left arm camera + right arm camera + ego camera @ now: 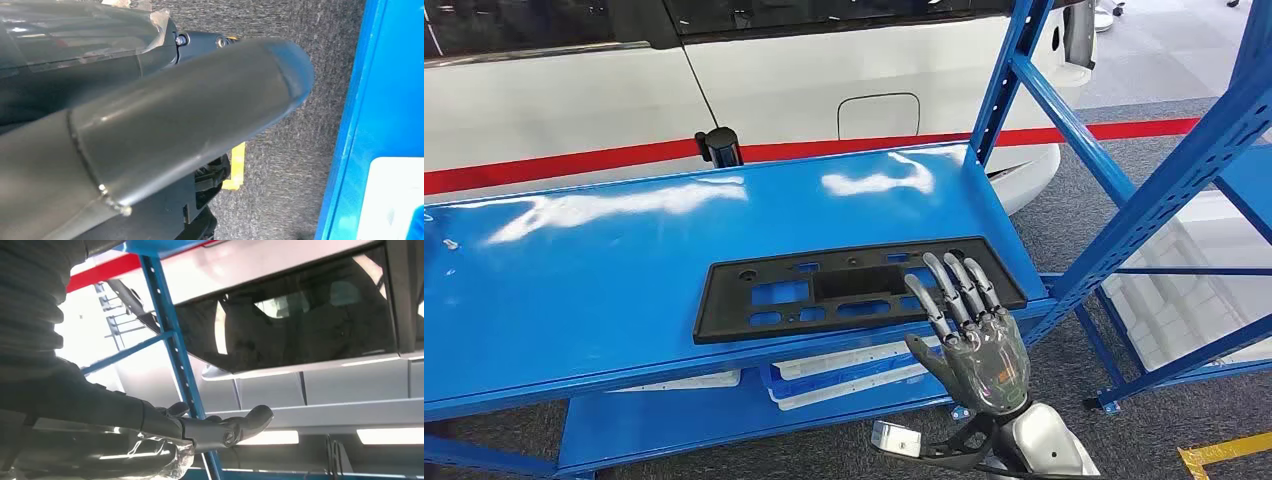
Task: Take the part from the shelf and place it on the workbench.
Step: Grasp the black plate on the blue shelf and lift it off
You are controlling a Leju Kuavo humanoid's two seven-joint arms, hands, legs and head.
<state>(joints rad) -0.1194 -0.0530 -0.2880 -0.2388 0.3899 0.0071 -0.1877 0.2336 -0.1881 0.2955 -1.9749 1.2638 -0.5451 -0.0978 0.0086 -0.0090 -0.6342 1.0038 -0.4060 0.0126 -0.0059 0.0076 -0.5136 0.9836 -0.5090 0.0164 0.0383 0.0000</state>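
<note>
My right hand point(977, 335): fingers apart and stretched forward, holding nothing; the fingertips point(946, 272) lie over the near right end of the part, and I cannot tell whether they touch it or hang just above.
My left hand point(150, 135): hanging low by the floor beside the shelf's edge; its thick thumb hides the fingers, so I cannot tell how they lie.
The part point(854, 287): a flat black plate with cut-outs, lying on the blue shelf point(624, 280) close to the front edge.
Which way it lies: straight ahead of my right hand and running off towards my left.
Long axis: along the shelf's front edge, crosswise to my outstretched fingers.
Nearer hand: the right, by far.
Next move, as I judge it: close on the right end or near long edge, since the plate lies flat.
</note>
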